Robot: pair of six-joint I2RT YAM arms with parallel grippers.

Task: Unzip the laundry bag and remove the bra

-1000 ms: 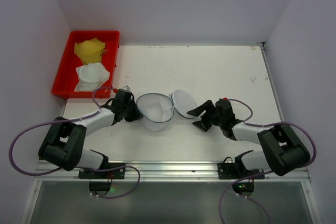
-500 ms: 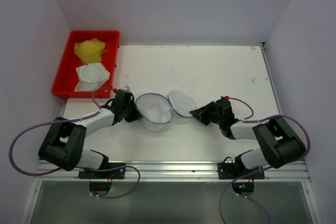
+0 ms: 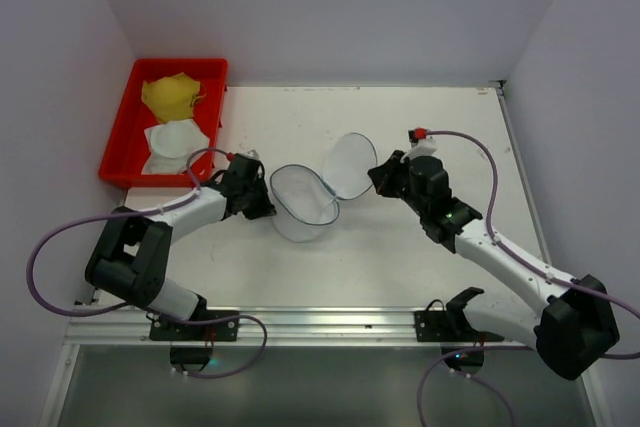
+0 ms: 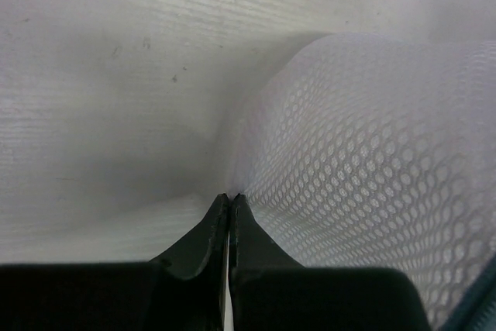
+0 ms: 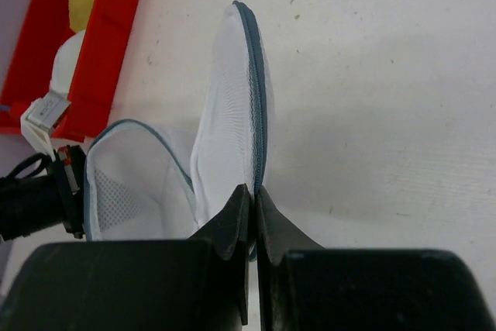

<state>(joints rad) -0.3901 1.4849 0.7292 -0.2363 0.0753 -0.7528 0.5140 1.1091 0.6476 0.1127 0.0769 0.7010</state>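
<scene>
The laundry bag (image 3: pixel 305 209) lies unzipped at mid-table, a white mesh drum with a thin dark rim. Its round lid (image 3: pixel 350 165) stands raised on edge. My right gripper (image 3: pixel 377 175) is shut on the lid's zip rim; in the right wrist view the jaws (image 5: pixel 254 189) pinch the grey-blue edge of the lid (image 5: pixel 232 91). My left gripper (image 3: pixel 265 209) is shut against the bag's left wall; its tips (image 4: pixel 230 198) meet at the mesh (image 4: pixel 372 160). I cannot make out a bra inside the bag body (image 5: pixel 132 184).
A red tray (image 3: pixel 180 63) stands at the back left, close behind the left arm, holding a yellow cup-shaped garment (image 3: pixel 170 95) and a white one (image 3: pixel 175 142). Purple cables loop beside both arms. Grey walls close in the table on three sides.
The right gripper shut on the lid's rim, then rose and swung back, tipping the lid up on edge. The left gripper closed on the bag's wall. The bag shifted slightly right.
</scene>
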